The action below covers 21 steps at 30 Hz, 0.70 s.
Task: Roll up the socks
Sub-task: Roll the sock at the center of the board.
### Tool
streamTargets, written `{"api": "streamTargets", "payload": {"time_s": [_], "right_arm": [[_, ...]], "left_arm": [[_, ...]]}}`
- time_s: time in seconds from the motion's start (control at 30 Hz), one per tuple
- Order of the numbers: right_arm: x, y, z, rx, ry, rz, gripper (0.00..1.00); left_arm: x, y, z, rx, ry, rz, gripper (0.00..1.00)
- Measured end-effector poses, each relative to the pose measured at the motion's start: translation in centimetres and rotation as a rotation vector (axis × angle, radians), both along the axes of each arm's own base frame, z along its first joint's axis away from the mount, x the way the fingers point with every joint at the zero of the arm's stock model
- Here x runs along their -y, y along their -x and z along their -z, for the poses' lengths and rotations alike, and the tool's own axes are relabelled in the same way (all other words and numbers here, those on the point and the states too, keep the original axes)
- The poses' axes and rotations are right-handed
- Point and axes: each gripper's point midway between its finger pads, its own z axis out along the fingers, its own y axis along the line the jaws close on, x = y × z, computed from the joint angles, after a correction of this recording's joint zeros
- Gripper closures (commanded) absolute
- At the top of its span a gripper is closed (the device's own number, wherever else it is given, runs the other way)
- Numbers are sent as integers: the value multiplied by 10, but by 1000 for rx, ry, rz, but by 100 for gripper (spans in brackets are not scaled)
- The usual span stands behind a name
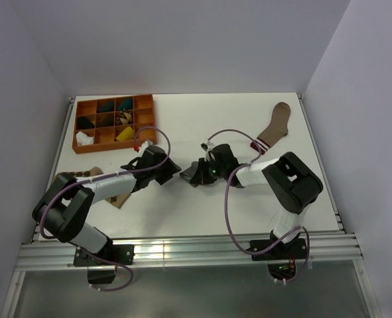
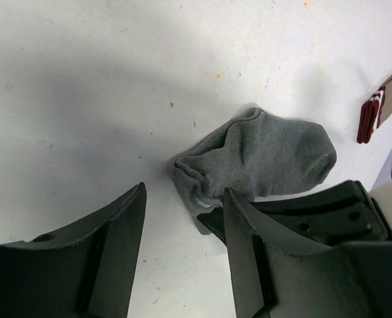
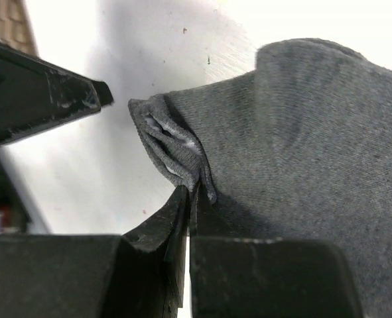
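The grey sock (image 2: 268, 156) lies flat on the white table with its cuff end bunched into folds (image 3: 172, 142). My right gripper (image 3: 190, 193) is shut on that bunched cuff edge; in the top view (image 1: 197, 173) it covers most of the sock. My left gripper (image 2: 182, 205) is open and empty, just left of the cuff and not touching it; it shows in the top view (image 1: 174, 171), and one of its fingers (image 3: 50, 93) shows in the right wrist view. No loose black or white sock is in view.
An orange compartment tray (image 1: 142, 126) holding several rolled items stands at the back left. A brown sock with a striped cuff (image 1: 275, 126) lies at the back right. A tan patterned sock (image 1: 93, 173) lies partly under my left arm.
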Motion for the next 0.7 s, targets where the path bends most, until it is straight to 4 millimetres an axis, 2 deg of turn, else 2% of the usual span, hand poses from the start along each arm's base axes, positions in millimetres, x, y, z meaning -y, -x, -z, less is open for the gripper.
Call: {"api": "streamTargets", "payload": {"time_s": [0.13, 0.3, 0.53, 0.7], "right_arm": [[1, 3, 1, -89, -107, 28, 100], [2, 4, 1, -169, -190, 54, 100], [2, 8, 2, -242, -246, 69, 100], [2, 9, 2, -271, -271, 77, 100]], "left_arm": [[4, 3, 2, 9, 21, 1, 45], [18, 4, 3, 27, 44, 20, 47], [20, 7, 22, -12, 24, 15, 48], [23, 9, 24, -15, 27, 19, 48]]}}
